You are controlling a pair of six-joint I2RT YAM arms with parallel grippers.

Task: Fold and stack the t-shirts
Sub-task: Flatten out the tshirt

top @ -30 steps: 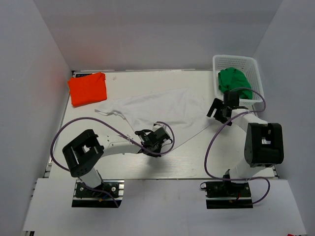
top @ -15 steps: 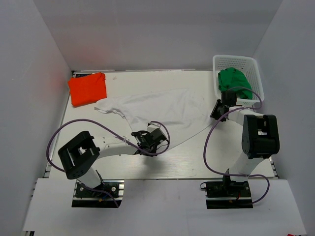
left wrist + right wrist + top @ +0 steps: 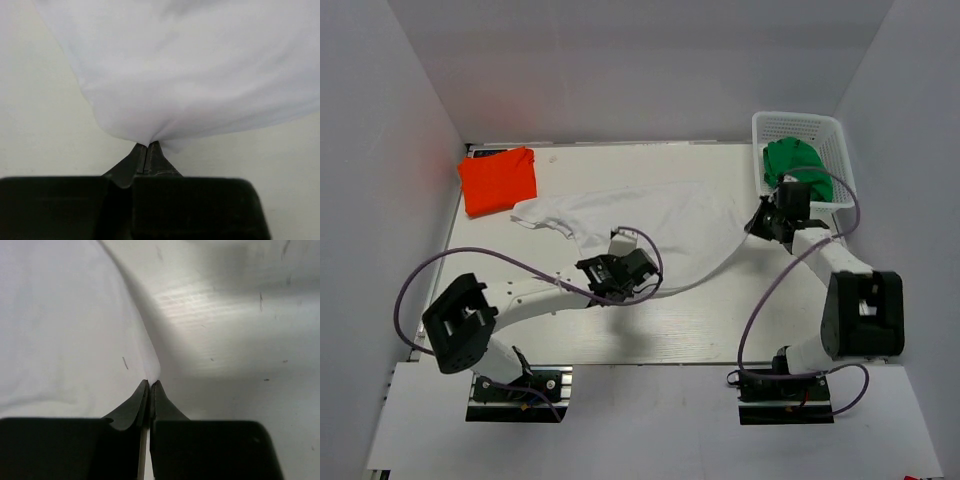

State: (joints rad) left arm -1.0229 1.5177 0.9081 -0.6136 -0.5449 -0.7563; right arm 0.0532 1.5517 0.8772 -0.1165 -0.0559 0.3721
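The white t-shirt (image 3: pixel 660 220) lies spread out across the middle of the table. My left gripper (image 3: pixel 620 266) is shut on its near hem, and the cloth (image 3: pixel 190 75) bunches up from the closed fingertips (image 3: pixel 147 145). My right gripper (image 3: pixel 760 224) is shut on the shirt's right edge, with a thin fold of white cloth (image 3: pixel 65 340) pinched at its tips (image 3: pixel 150 382). A folded orange t-shirt (image 3: pixel 498 180) sits at the far left corner. A crumpled green t-shirt (image 3: pixel 795 165) lies in the basket.
The white lattice basket (image 3: pixel 800 120) stands at the far right corner, just behind my right gripper. Grey walls enclose the table on the left, back and right. Bare tabletop (image 3: pixel 240 340) shows to the right of the pinched edge.
My right gripper has closed from wide open onto the white shirt's right edge. My left gripper has moved left and slightly away with the hem, drawing the shirt's near edge in.
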